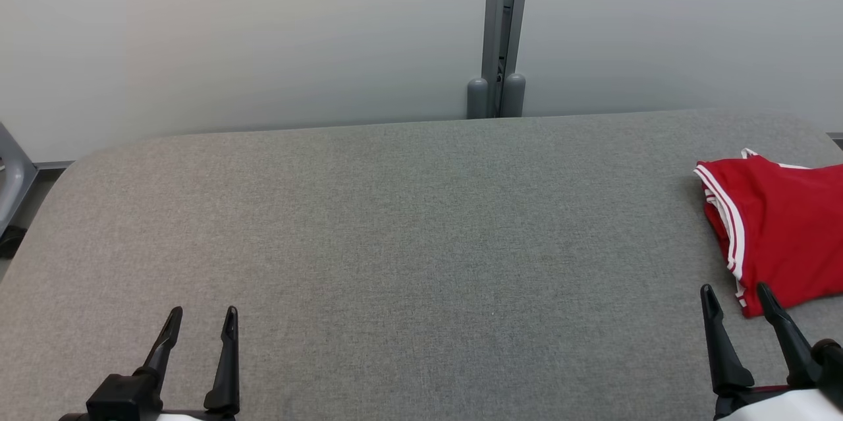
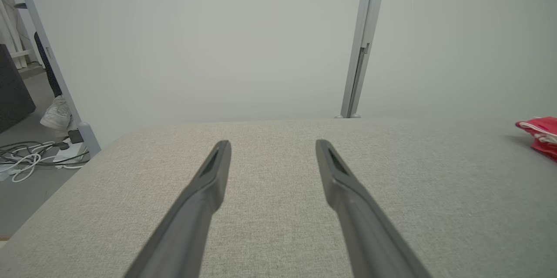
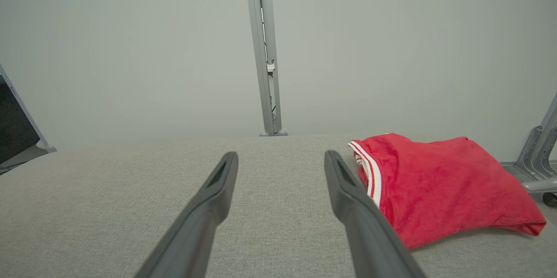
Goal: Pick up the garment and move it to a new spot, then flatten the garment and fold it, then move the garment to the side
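- The red garment (image 1: 784, 230) with white stripes runs off the edge of the head view, so its whole shape is hard to tell.
- It lies folded just to the right of the right gripper (image 1: 734, 292).
- The right gripper's two fingers are spread wide, hold nothing and point forward, well above the table (image 1: 395, 223).
- The left gripper (image 1: 203, 315) is spread wide and empty too. The garment is far off to its right.
- The table is gray cloth. Ahead of both grippers are a pale wall (image 1: 263, 32) and a gray post (image 1: 504, 26).
- Left of the left gripper, cables (image 2: 30, 156) and a white shoe (image 2: 56, 112) lie on the floor.
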`<state>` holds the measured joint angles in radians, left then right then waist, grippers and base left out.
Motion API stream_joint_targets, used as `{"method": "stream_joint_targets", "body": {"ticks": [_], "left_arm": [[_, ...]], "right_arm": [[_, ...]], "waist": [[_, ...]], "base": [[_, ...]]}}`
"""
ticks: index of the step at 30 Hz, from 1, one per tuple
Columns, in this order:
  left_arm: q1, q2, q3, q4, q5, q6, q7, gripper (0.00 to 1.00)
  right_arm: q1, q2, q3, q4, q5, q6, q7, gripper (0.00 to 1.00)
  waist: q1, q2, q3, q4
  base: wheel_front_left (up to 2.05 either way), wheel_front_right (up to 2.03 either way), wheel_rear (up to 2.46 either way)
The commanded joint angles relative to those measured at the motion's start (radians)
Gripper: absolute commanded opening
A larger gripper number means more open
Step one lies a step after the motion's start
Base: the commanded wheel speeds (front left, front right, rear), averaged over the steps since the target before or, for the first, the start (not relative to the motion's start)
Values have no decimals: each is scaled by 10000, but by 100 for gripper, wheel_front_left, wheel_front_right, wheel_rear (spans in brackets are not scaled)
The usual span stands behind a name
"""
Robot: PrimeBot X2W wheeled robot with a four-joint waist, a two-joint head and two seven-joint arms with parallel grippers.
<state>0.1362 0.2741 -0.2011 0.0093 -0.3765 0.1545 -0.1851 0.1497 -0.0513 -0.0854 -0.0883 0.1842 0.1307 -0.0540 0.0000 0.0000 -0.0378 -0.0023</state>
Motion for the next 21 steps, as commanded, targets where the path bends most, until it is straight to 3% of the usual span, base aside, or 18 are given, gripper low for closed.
{"method": "stream_joint_targets", "body": {"ticks": [1, 11, 12, 21], "left_arm": [[21, 72, 9, -19, -49, 31, 5, 100], [-68, 172, -72, -9, -133, -35, 63, 100], [8, 81, -88, 30, -70, -47, 89, 0], [-139, -190, 111, 285, -1230, -268, 300, 0]], "right_arm": [[94, -13, -33, -74, 24, 1, 6, 100], [160, -12, -54, -99, 163, 1, -35, 100], [46, 11, -15, 11, 101, 0, -5, 0], [-145, 19, 42, 401, 1438, 0, 101, 0]], "waist": [[0, 0, 5, 8], [0, 0, 46, 16], [0, 0, 46, 16], [0, 0, 67, 16]], "base": [[0, 0, 0], [0, 0, 0], [0, 0, 0], [0, 0, 0]]}}
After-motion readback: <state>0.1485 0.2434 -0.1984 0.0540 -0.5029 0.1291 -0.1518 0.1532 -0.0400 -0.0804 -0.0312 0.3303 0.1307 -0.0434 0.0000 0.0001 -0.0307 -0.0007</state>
